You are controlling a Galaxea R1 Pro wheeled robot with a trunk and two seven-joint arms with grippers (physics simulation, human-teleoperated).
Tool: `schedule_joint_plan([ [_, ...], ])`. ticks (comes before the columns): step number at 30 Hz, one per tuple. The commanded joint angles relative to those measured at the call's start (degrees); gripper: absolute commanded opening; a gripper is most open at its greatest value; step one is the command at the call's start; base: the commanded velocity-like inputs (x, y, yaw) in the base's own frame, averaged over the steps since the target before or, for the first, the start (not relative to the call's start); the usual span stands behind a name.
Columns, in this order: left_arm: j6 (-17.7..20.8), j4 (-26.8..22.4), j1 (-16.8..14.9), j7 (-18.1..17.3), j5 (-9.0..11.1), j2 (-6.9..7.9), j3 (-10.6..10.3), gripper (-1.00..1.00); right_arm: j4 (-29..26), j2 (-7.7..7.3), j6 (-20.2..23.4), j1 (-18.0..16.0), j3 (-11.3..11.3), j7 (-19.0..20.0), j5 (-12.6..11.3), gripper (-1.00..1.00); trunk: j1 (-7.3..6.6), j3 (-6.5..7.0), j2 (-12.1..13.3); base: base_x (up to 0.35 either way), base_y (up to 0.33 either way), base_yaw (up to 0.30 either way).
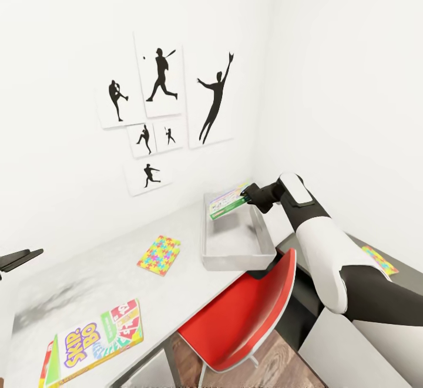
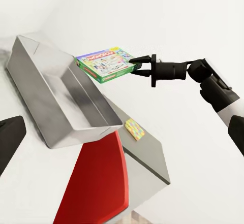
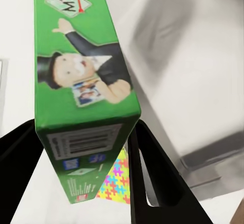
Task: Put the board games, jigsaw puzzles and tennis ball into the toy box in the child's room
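Above the toy box (image 1: pixel 238 241) at the far end of the table (image 1: pixel 106 265), the right claw (image 1: pixel 248 195) is clenched on one edge of the pale-and-green board game (image 1: pixel 228 202), holding it roughly flat over the bin, apparently so it can drop inside. One jigsaw puzzle (image 1: pixel 159 254) and the Skip-Bo game (image 1: pixel 94 341) wait on the table. Whether the left claw (image 1: pixel 20 257) is spread or closed, I cannot tell.

Green Monopoly box (image 2: pixel 105 64), red chair (image 1: pixel 247 314)
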Motion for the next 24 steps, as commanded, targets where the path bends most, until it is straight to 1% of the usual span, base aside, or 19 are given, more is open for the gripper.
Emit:
schedule_joint_plan([
  [1,0.6,0.0,0.0,-0.3,-0.1,0.01,0.0,1.00,-0.1,0.04,0.0,0.0,-0.1,-0.5,-0.4,-1.00,0.03,-0.23,-0.1,0.000,0.000,0.000],
  [8,0.6,0.0,0.0,-0.3,-0.1,0.01,0.1,1.00,-0.1,0.11,0.0,0.0,0.0,-0.5,-0.3,-1.00,0.03,-0.75,-0.1,0.000,0.000,0.000],
  [24,0.6,0.0,0.0,-0.3,-0.1,0.01,0.1,1.00,-0.1,0.20,-0.1,0.0,0.2,-0.5,0.0,-1.00,0.03,-1.39,-0.1,0.011,0.000,0.000],
])
